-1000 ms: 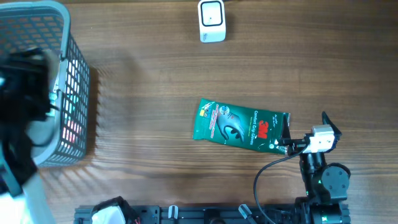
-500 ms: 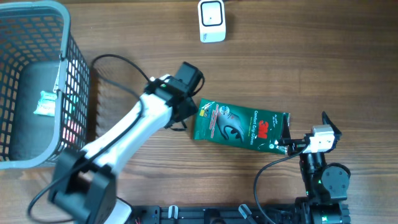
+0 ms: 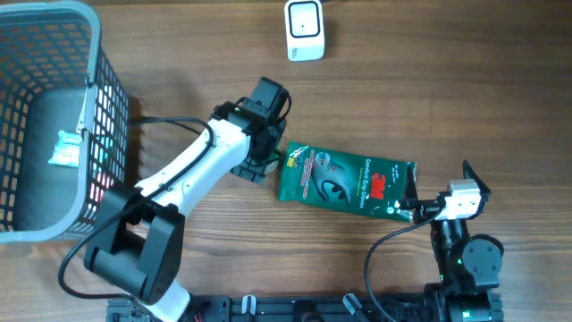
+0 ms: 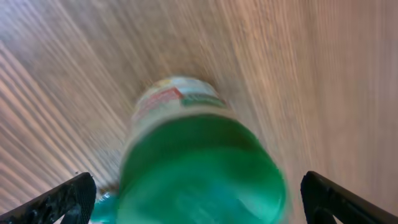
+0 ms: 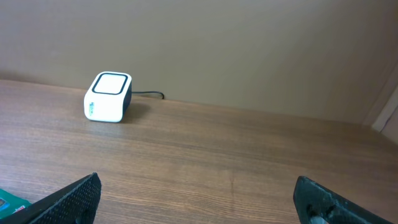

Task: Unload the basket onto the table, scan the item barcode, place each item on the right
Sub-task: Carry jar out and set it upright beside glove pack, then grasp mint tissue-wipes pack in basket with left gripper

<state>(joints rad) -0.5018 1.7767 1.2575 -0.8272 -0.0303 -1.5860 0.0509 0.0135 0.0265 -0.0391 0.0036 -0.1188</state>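
Note:
The item is a green-lidded jar at the left end of a green 3M packet [image 3: 344,177] lying flat in the middle of the table. My left gripper [image 3: 268,159] hangs over the jar. In the left wrist view the jar's lid [image 4: 199,162] is a blurred green shape filling the space between the wide-open jaws of the left gripper [image 4: 199,208], and neither finger touches it. The white scanner [image 3: 305,29] stands at the far edge and also shows as a small white scanner [image 5: 107,98] in the right wrist view. My right gripper [image 5: 202,199] is open and empty, low by the packet's right end.
A grey wire basket [image 3: 98,107] stands at the far left with a small packet [image 3: 67,148] inside. The left arm [image 3: 192,174] stretches diagonally from the front left. The scanner's cable [image 5: 149,94] runs along the back wall.
The left arm has swung from the basket across to the packet's left end. Its jaws have opened wide. The right arm and the packet have not moved.

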